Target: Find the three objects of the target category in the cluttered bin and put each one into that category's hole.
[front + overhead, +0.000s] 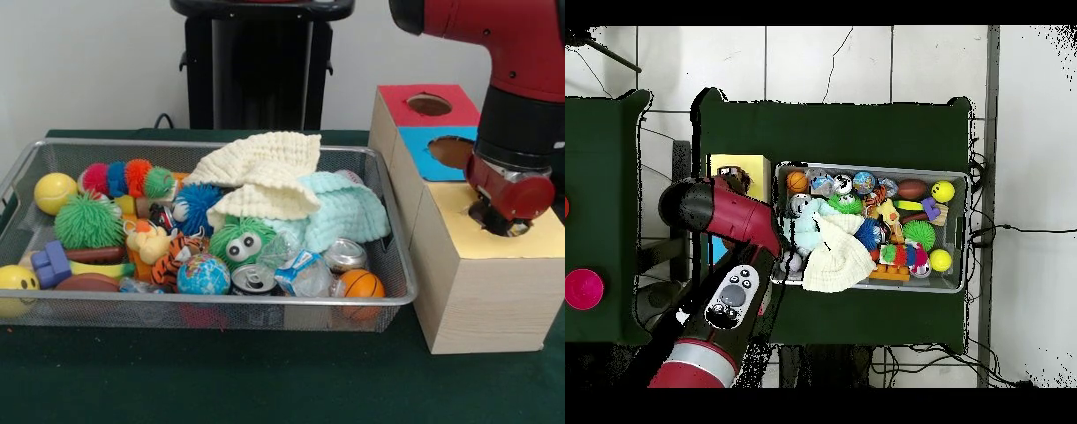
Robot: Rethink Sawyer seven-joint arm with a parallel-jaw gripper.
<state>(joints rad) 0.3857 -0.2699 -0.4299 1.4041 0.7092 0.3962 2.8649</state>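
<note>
- Gripper (503, 221): lowered into the hole of the yellow-topped box (538, 238); whether it is released or clenched cannot be told.
- Wire bin (388, 296): beside the gripper, across the box wall, full of clutter.
- Drink can (254, 280): in the bin; no legible lettering or brand.
- Cream cloth (260, 168): atop the clutter.

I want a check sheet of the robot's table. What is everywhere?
Surface: table with dark green cover.
Job's things: wire bin full of toys; box with red, blue and yellow tops, each with a hole.
Clutter: cream cloth, mint cloth, cans, balls, globe ball.
Gripper: gripper at the yellow hole; fingers hidden.
Cables: black cables on the floor.
Surroundings: white wall, tiled floor.
</note>
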